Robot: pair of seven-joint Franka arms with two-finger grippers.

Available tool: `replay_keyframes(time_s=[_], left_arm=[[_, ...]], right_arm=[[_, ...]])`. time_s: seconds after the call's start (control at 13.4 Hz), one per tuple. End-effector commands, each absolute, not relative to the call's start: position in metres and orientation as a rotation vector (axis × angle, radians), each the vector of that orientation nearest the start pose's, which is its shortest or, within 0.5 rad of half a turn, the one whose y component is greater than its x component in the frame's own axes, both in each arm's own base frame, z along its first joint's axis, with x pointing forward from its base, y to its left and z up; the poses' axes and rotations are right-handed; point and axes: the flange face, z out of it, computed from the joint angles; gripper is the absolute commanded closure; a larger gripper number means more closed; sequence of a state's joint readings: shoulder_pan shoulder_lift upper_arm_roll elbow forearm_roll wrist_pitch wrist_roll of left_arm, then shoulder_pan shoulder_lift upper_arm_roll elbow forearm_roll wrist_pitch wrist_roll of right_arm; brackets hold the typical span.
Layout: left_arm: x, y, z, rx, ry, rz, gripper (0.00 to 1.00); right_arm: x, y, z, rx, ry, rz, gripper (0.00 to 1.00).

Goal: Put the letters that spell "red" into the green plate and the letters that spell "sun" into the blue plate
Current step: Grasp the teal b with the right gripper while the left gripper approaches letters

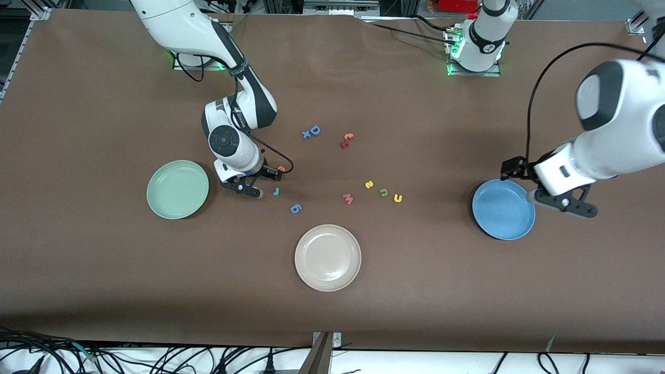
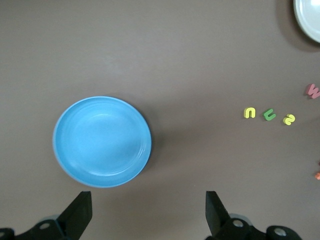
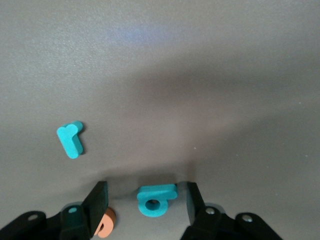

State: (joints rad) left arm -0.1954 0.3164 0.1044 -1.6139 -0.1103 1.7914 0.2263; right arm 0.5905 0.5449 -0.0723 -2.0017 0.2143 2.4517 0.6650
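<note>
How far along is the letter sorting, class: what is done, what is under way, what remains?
Done: nothing; the green plate and blue plate hold no letters. Under way: the right gripper is down at the table, fingers either side of the teal d, not yet gripping it. Left: the teal r, orange e, and the yellow s, green n, yellow u. The left gripper is moving, open, high above the table near the blue plate.

Glossy blue plate (image 2: 102, 141) – matt (cloth-like) brown table (image 1: 467, 291).

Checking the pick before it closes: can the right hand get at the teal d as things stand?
Probably yes. The right hand is down at the table with its fingers apart on either side of the teal d; only the orange e sits close beside one finger.
</note>
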Motion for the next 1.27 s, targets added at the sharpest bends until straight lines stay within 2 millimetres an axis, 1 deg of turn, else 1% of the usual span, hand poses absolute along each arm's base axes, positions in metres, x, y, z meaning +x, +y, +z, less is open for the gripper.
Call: replay_keyframes(time_s=[0.0, 0.15, 0.22, 0.3, 0.37, 0.45, 0.52, 0.6, 0.67, 0.75, 0.89, 1.04, 1.12, 1.19], left_arm=[[0.653, -0.102, 0.39, -3.201, 0.503, 0.222, 0.0], [0.661, -0.115, 0.365, -3.253, 0.491, 0.204, 0.0], [0.661, -0.122, 0.353, -3.267, 0.501, 0.229, 0.0], [0.661, -0.135, 0.343, -3.267, 0.524, 0.239, 0.0], [0.661, -0.148, 0.337, -3.263, 0.529, 0.213, 0.0], [0.661, -0.162, 0.329, -3.255, 0.555, 0.195, 0.0], [0.661, -0.172, 0.316, -3.247, 0.57, 0.203, 0.0], [0.66, -0.18, 0.309, -3.246, 0.571, 0.193, 0.0], [0.661, -0.189, 0.31, -3.251, 0.539, 0.151, 0.0], [0.662, -0.194, 0.311, -3.259, 0.466, 0.123, 0.0], [0.656, -0.215, 0.311, -3.255, 0.366, 0.128, 0.0], [0.658, -0.217, 0.31, -3.259, 0.315, 0.084, 0.0], [0.658, -0.219, 0.305, -3.256, 0.314, 0.06, 0.0], [0.657, -0.224, 0.302, -3.224, 0.319, 0.046, 0.0]], right_arm=[[0.511, 0.293, 0.17, -3.063, 0.502, 0.202, 0.28], [0.509, 0.292, 0.169, -3.063, 0.505, 0.208, 0.29], [0.508, 0.291, 0.169, -3.066, 0.506, 0.208, 0.37], [0.508, 0.291, 0.169, -3.064, 0.507, 0.209, 0.46], [0.508, 0.292, 0.169, -3.064, 0.505, 0.21, 0.51], [0.508, 0.291, 0.168, -3.065, 0.51, 0.211, 0.55], [0.507, 0.292, 0.169, -3.065, 0.506, 0.212, 0.6], [0.506, 0.292, 0.168, -3.067, 0.506, 0.215, 0.65], [0.505, 0.292, 0.168, -3.067, 0.506, 0.215, 0.71], [0.506, 0.291, 0.168, -3.066, 0.509, 0.215, 0.79], [0.506, 0.291, 0.168, -3.067, 0.509, 0.215, 0.91], [0.507, 0.29, 0.169, -3.064, 0.513, 0.211, 0.91], [0.509, 0.291, 0.173, -3.062, 0.513, 0.205, 0.91], [0.512, 0.292, 0.18, -3.056, 0.512, 0.195, 0.91]])
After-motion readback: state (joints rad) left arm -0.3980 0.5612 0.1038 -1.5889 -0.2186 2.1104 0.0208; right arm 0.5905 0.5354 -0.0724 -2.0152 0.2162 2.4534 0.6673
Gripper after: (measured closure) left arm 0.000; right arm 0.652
